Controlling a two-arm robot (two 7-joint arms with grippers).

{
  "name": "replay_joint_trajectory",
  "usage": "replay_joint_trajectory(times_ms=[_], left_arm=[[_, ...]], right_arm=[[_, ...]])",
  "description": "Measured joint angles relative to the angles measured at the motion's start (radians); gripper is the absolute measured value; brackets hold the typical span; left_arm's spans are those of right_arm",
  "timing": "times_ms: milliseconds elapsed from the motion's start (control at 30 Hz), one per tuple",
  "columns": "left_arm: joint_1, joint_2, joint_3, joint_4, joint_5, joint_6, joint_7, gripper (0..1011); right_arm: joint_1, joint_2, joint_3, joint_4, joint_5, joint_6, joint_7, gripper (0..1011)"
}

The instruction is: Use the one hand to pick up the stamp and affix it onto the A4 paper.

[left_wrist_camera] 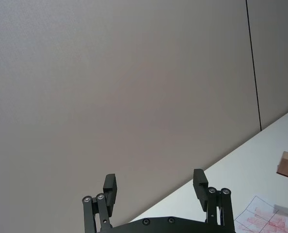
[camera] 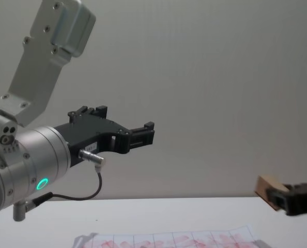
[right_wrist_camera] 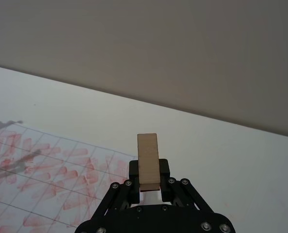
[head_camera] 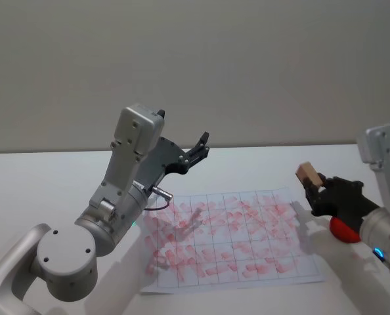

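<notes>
Stamp handling governs this step, and the survey runs from the largest item down. A matte white table (head_camera: 260, 161) carries the A4 paper (head_camera: 231, 239), a thin flat sheet with a ruled grid whose cells are crowded with red-pink smudges; it should be treated as limp and liable to slide or lift at an edge under sideways load. The left gripper (head_camera: 198, 147), black on a silver arm, hangs raised above the far left part of the sheet with its fingers spread and nothing between them. The right gripper (head_camera: 318, 189), also black, is clenched on the stamp (head_camera: 305, 173) just off the right edge of the paper, clear of the surface. A red rounded object (head_camera: 343, 230) lies on the table beneath the right arm; its identity cannot be determined. The stamp is a small light tan wooden block with squared edges and flat faces. It is judged rigid, light and not fragile, with bare wood giving fair friction. The right wrist view shows the fingers (right_wrist_camera: 134, 171) holding its lower end, with most of its length projecting past them. Grasping opposite flat faces is recommended; a hold this near one end could let the block pivot under pressing load.
</notes>
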Motion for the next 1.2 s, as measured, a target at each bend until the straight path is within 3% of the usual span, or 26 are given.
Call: replay_joint_trajectory(times_ms=[400, 1200], left_arm=[[0.000, 0.000, 0.000, 0.000, 0.000, 0.000, 0.000, 1001], [0.000, 0.000, 0.000, 0.000, 0.000, 0.000, 0.000, 1001]], right_arm=[[-0.092, 0.032, 0.034, -0.030, 0.078, 0.021, -0.110, 216], [-0.132, 0.032, 0.047, 0.011, 0.106, 0.007, -0.167, 216]])
